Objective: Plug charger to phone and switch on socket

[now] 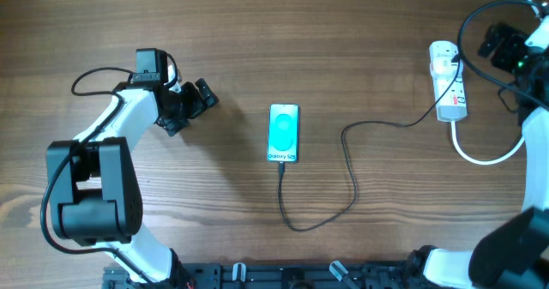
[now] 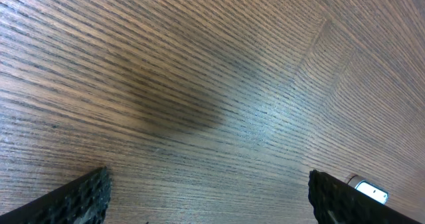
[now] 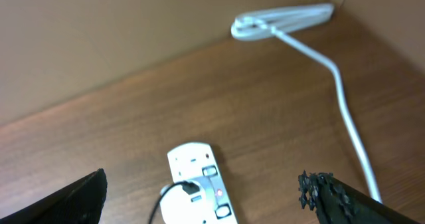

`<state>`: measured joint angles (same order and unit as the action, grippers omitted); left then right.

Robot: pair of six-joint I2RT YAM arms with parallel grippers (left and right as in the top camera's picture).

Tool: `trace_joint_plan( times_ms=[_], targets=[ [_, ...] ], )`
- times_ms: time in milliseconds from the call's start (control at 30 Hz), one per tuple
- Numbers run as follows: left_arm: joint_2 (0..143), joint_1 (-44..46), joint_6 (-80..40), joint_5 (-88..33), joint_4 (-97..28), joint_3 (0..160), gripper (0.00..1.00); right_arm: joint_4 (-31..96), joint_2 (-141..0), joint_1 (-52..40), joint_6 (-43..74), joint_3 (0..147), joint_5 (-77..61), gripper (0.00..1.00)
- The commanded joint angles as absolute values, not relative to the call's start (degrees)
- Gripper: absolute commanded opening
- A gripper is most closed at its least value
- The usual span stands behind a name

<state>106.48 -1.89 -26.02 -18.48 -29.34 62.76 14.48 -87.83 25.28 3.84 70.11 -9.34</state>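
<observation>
- We see the phone lying flat and screen up in the middle of the table.
- The charger meets the phone's near edge, loops nearer and rightward, then runs far-right to the socket.
- A white cord curves off the socket's near end.
- Our left gripper sits spread, left of the phone.
- Our right gripper is just right of the socket.

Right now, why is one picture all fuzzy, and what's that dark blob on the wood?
Right wrist view: soft all over, so the socket and its white cord look fuzzy. Left wrist view: the blob is a soft shadow on the table; the wood grain is sharp, the fingers at the bottom corners fairly crisp. Overhead view: even light, sharp, the phone text readable.
</observation>
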Motion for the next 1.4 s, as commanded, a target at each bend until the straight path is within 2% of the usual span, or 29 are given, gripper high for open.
trace_joint_plan(
  times_ms=[0,600,767,867,1133,1367],
  targets=[
    [108.66,-2.63,-25.91,-15.33,-30.26,60.97,1.0,14.39,-86.11,24.95,4.56,70.81,-8.86,1.0],
    [108.66,-2.63,-25.91,-15.33,-30.26,60.97,0.99,14.61,-81.19,23.55,4.45,70.78,-8.78,1.0],
    [108.66,-2.63,-25.91,-15.33,-30.26,60.97,1.0,14.55,-79.07,18.44,4.49,70.78,4.49,1.0],
    [108.66,-2.63,-25.91,-15.33,-30.26,60.97,1.0,16.25,-78.94,15.31,4.4,70.76,7.38,1.0],
    [108.66,-2.63,-25.91,-15.33,-30.26,60.97,1.0,15.73,-78.56,7.25,-0.03,61.47,0.14,1.0],
    [108.66,-2.63,-25.91,-15.33,-30.26,60.97,1.0,18.59,-75.13,5.58,0.01,51.11,-5.67,1.0]
  ],
)
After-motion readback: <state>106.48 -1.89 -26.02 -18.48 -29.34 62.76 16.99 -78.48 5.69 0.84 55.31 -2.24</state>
